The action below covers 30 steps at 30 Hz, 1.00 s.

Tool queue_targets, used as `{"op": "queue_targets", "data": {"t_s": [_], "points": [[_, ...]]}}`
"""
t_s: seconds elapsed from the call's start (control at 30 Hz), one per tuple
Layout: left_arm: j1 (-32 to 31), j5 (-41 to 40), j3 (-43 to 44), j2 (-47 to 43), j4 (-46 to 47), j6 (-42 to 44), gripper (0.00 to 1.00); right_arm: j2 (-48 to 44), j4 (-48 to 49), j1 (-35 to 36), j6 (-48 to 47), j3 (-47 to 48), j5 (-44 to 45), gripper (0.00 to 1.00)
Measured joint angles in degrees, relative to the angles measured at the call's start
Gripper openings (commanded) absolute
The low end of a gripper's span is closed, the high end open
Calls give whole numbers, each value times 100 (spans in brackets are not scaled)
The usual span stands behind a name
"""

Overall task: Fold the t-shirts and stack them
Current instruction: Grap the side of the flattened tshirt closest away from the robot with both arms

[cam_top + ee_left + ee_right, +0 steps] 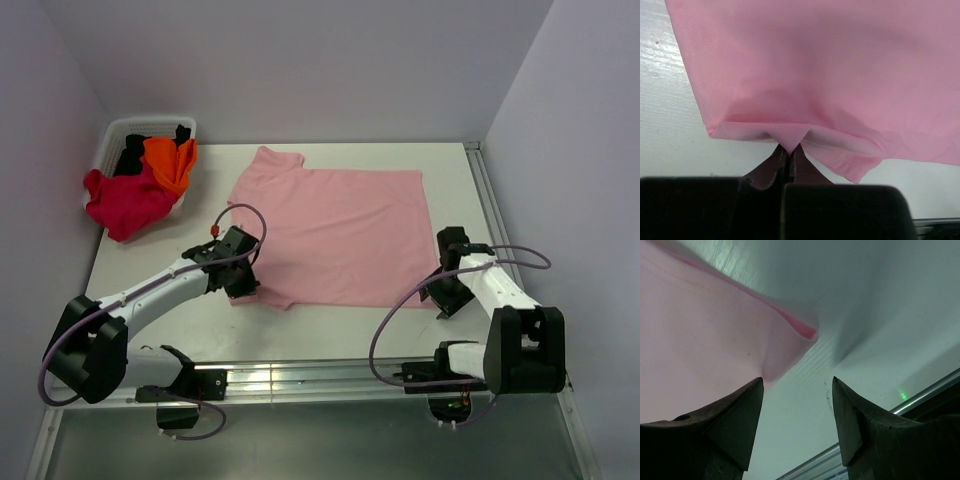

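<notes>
Left tool [788, 152] pinches the near left edge of the pink shirt [335, 225], jaws closed tight on a raised fold of cloth. Right tool [797, 385] stands with jaws parted at the shirt's near right corner (one finger over cloth, the other over bare table [330, 325]), gripping nothing. The pink shirt lies spread flat mid-table. Crimson shirt [125, 205], orange shirt [172, 162] and black shirt [130, 155] sit heaped in a white basket [120, 125] at the far left corner.
</notes>
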Motion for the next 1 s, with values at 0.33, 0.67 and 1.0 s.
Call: {"op": "queue_targets", "data": {"t_s": [0.33, 0.67, 1.0], "points": [[264, 166, -278, -136, 105, 195, 0, 793, 369, -264, 105, 186, 245, 54], [474, 299, -310, -278, 105, 328, 0, 1032, 636, -313, 131, 339, 179, 13], [531, 352, 662, -116, -494, 505, 0, 807, 249, -328, 48, 448, 162, 0]]}}
